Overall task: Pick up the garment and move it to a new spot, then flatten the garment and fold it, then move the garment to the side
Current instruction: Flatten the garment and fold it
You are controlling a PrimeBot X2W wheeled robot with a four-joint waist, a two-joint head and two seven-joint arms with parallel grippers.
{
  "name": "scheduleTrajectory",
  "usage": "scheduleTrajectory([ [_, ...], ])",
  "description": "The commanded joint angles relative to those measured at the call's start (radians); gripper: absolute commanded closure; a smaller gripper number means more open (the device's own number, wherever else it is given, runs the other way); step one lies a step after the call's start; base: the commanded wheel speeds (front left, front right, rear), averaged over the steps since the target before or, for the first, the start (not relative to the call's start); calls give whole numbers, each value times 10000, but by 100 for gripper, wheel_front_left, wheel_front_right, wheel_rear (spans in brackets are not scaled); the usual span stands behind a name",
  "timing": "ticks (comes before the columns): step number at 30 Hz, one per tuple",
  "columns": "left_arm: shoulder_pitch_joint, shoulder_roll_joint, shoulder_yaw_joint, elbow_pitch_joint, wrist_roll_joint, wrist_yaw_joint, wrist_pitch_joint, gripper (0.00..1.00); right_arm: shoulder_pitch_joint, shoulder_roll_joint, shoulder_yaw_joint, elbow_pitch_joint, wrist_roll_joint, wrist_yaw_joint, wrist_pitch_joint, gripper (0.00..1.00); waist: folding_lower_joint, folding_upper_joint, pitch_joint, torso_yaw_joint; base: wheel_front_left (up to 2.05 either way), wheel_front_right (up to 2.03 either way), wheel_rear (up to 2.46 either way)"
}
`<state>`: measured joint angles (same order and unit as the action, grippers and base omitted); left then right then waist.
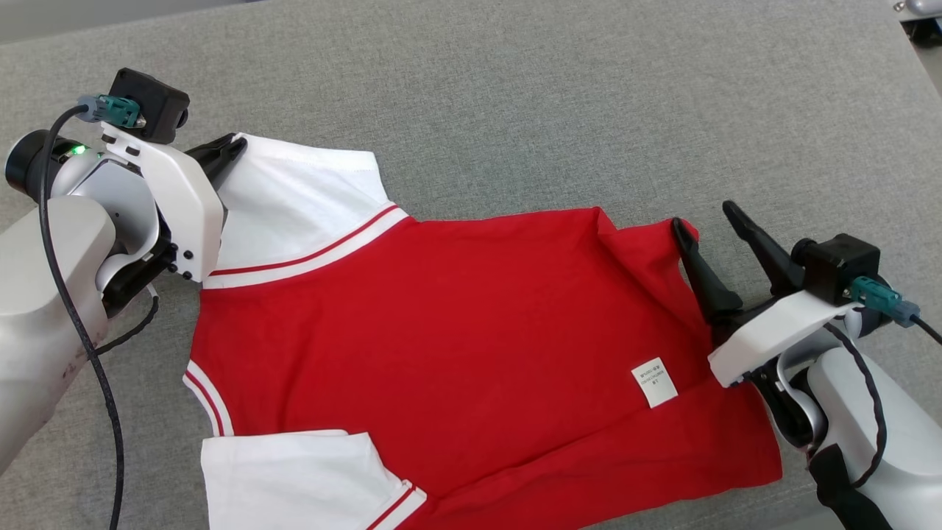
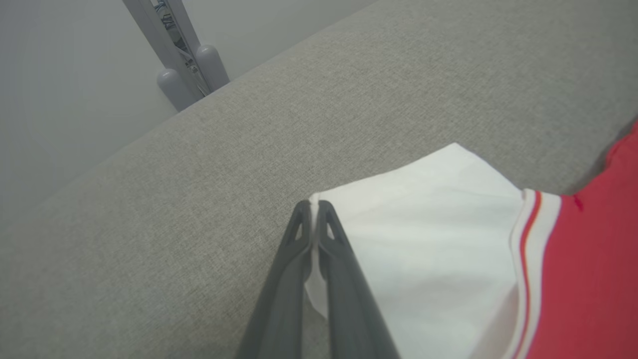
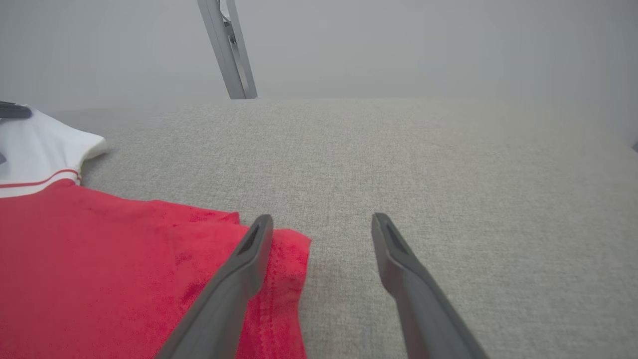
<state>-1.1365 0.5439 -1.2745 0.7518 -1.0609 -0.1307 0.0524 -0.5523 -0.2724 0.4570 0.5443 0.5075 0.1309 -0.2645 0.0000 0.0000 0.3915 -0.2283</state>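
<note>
- Head view: red-and-white garment (image 1: 441, 331) lies spread on grey cushion (image 1: 589, 96).
- left gripper (image 1: 234, 146) is pinched tight on the garment's white sleeve (image 1: 294, 191) corner.
- right gripper (image 1: 703, 217) is spread wide and holds nothing, one finger over the red hem corner.

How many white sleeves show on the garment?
2. The far sleeve is pinched at its corner by the left gripper; the near sleeve lies at the head view's bottom edge.

A grey woven-fabric surface (image 1: 559, 96) carries a red short-sleeved garment (image 1: 441, 331) with white sleeves, spread mostly flat, one red corner folded over, a small white label (image 1: 654, 382) showing.
</note>
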Motion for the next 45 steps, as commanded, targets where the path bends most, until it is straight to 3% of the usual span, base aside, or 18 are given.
scheduleTrajectory([
  [1,18,8,-2,33,-75,8,-17,100,59,-113,33,63,74,-4,-9,0,0,0,-6,7,0,0,0],
  [33,-428,-7,-41,-119,129,8,125,100,-1517,-300,2413,1478,1161,-4,-7,0,0,0,530,435,0,0,0],
  [34,-437,-7,-41,-111,120,10,120,100,-1523,-296,2500,1520,1220,-4,-7,42,0,0,536,441,0,0,0],
  [35,-445,-10,-41,-105,116,8,116,100,-1538,-300,2566,1549,1269,-4,-5,90,0,0,542,445,0,0,0],
  [36,-453,-11,-41,-102,118,10,116,100,-1562,-314,2626,1570,1298,-4,-4,100,0,0,549,448,0,0,0],
  [45,-397,-51,-42,-26,99,10,63,100,-1665,-453,2673,1511,1355,-6,-5,100,0,0,506,422,0,0,0],
])
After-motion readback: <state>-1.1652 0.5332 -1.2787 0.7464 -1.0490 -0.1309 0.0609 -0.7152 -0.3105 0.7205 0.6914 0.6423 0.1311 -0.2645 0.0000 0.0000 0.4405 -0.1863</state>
